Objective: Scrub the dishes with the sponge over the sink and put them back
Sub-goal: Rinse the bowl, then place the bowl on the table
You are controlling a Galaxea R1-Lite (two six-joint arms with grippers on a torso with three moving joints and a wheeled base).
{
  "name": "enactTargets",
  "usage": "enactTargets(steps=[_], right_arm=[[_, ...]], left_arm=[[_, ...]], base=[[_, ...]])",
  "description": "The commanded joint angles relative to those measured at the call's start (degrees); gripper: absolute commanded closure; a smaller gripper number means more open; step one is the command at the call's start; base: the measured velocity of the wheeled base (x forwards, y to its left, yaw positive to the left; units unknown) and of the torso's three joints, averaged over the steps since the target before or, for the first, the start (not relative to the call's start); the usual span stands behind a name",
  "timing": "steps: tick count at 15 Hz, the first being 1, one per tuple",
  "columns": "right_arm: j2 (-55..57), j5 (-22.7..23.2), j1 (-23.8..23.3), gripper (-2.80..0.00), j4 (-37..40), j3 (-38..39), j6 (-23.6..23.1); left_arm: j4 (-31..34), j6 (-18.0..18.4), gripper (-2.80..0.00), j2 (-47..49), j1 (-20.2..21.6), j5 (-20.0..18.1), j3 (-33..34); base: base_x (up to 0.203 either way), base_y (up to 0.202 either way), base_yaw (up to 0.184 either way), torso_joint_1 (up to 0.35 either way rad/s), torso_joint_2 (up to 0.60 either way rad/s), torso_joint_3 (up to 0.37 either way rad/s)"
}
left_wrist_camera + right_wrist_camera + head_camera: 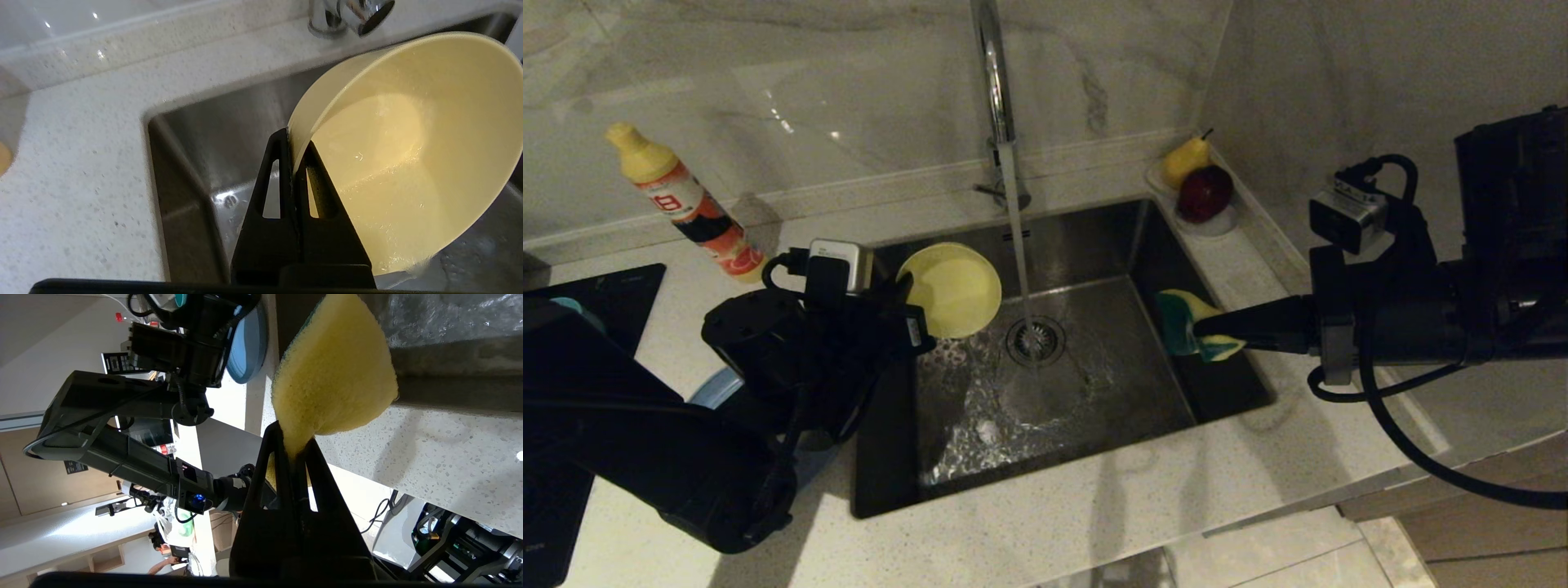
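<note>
Your left hand [293,163] was clamped on the yellow bowl's [954,287] rim, your right hand [295,451] pinching the sponge [1194,325] opposite; scrubbing had not begun, and the plate [245,347] remained.

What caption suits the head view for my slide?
Left hand tilts a round yellow plastic bowl beside the tap stream while right hand holds a yellow-green sponge.

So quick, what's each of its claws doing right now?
Left gripper: shut on the rim of the yellow bowl, over the sink.
Right gripper: shut on the sponge.
</note>
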Motion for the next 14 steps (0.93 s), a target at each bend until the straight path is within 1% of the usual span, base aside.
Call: enactTargets(steps=[1, 3, 5, 12, 14], right_arm=[[0.2, 0.2, 0.0, 0.0, 0.0, 0.2, 0.2], [0.1, 0.2, 0.0, 0.0, 0.1, 0.3, 0.2], [0.0, 0.2, 0.0, 0.0, 0.0, 0.6, 0.2], [0.0, 0.2, 0.0, 0.0, 0.0, 0.5, 0.2], [0.0, 0.2, 0.0, 0.0, 0.0, 0.5, 0.2]], left_arm=[[-0.5, 0.7, 0.0, -0.4, 0.1, 0.1, -0.7], [-0.5, 1.6, 0.0, -0.2, 0.4, 0.1, -3.5], [-0.5, 3.0, 0.0, 0.1, 2.1, 0.4, -6.3], [-0.5, 9.4, 0.0, -0.4, 5.0, 0.6, -12.0], [-0.5, 10.5, 0.0, -0.7, 5.0, 0.6, -12.2]], base=[[0.0, 0.0, 0.0, 0.0, 0.0, 0.0], [0.0, 0.0, 0.0, 0.0, 0.0, 0.0], [0.0, 0.0, 0.0, 0.0, 0.0, 0.0], [0.0, 0.0, 0.0, 0.0, 0.0, 0.0], [0.0, 0.0, 0.0, 0.0, 0.0, 0.0]])
